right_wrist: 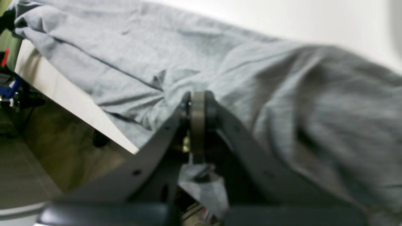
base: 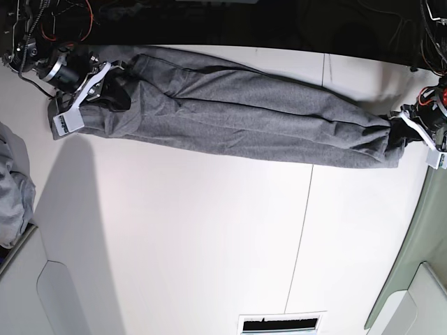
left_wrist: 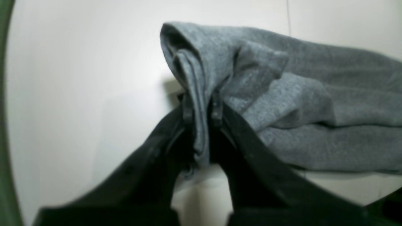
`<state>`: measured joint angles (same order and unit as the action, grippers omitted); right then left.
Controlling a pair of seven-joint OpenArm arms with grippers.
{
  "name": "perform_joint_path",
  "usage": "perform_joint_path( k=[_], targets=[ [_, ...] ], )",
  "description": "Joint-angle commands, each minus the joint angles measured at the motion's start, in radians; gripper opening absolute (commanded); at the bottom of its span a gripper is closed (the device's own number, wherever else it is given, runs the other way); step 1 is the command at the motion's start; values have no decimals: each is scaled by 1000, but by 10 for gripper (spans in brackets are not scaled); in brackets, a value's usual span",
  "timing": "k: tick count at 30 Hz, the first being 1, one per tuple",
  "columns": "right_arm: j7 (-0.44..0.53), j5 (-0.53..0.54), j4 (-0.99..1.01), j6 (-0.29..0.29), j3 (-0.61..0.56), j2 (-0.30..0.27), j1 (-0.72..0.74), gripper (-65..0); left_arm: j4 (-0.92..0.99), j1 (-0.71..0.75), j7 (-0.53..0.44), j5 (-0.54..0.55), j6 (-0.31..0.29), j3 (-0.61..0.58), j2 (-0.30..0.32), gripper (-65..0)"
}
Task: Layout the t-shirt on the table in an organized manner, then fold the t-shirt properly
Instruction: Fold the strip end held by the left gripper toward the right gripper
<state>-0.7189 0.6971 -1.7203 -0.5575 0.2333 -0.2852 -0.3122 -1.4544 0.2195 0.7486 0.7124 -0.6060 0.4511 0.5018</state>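
Across upper base frame, t-shirt (base: 244,122) is stretching along desk (base: 209,237), soft, light, limp. Left gripper (left_wrist: 202,108) & right gripper (right_wrist: 198,106) jaws are both clenching bunched fabric at opposite ends; corners look the better hold.

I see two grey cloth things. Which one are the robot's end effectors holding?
The long, darker heather-grey cotton t-shirt, stretched between both end effectors; the lighter bluish-grey cloth pile sits untouched.

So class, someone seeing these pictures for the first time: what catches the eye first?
The grey t-shirt, stretched into a long band across the far side of the white table. Each end is pinched in a pincer: the left pincer grips a bunched fold, the right pincer clamps cloth near the table edge.
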Motion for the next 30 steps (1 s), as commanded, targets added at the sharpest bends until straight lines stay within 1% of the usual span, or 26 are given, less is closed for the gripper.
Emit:
perform_joint_path(
  k=[1, 4, 7, 10, 13, 15, 17, 20, 21, 24, 25, 26, 27, 28, 29, 30],
  targets=[
    [18, 13, -22, -8, 5, -11, 6, -650, -48, -3, -10, 33, -6, 6, 33, -650],
    [19, 14, -23, -8, 7, -11, 6, -650, -169, 15, 28, 98, -9, 3, 37, -650],
    [19, 13, -23, -8, 10, -11, 7, -650, -311, 28, 42, 152, -8, -31, 13, -650],
    [21, -9, -23, -8, 11, -11, 6, -650, -427, 27, 41, 132, -8, -118, -22, -650],
    [22, -10, -23, -8, 27, -10, 7, -650, -461, 24, 38, 95, -7, -251, -61, -650],
    [24, -9, -23, -8, 53, -11, 7, -650, -461, 16, 23, 31, 5, -344, -102, -650],
    [27, -8, -23, -8, 91, -11, 7, -650, -460, -1, -8, -74, 31, -422, -154, -650],
    [27, -8, -23, -8, 157, -11, 6, -650, -432, -31, -47, -219, 30, -514, -226, -650],
    [25, -9, -23, -7, 181, -11, 5, -650, -409, -41, -50, -244, 30, -540, -242, -615],
    [-2, -9, -23, -7, 263, -11, 3, -650, -329, -54, -84, -281, 30, -601, -273, -392],
    [-13, -9, -23, -7, 291, -11, 3, -643, -306, -54, -106, -283, 30, -620, -275, -341],
    [-21, -9, -22, -5, 319, -11, 3, -552, -289, -53, -121, -283, 30, -639, -274, -313],
    [-23, -9, -20, 2, 345, -12, 3, -457, -280, -54, -121, -283, 30, -657, -275, -310],
    [-22, -9, -15, 5, 370, -13, 3, -379, -279, -53, -120, -283, 30, -675, -274, -310],
    [-21, -9, -6, 5, 388, -18, 4, -322, -279, -53, -117, -283, 30, -690, -275, -310],
    [-18, -9, 7, 5, 396, -26, 4, -287, -280, -53, -117, -283, 31, -703, -275, -310]
  ],
)
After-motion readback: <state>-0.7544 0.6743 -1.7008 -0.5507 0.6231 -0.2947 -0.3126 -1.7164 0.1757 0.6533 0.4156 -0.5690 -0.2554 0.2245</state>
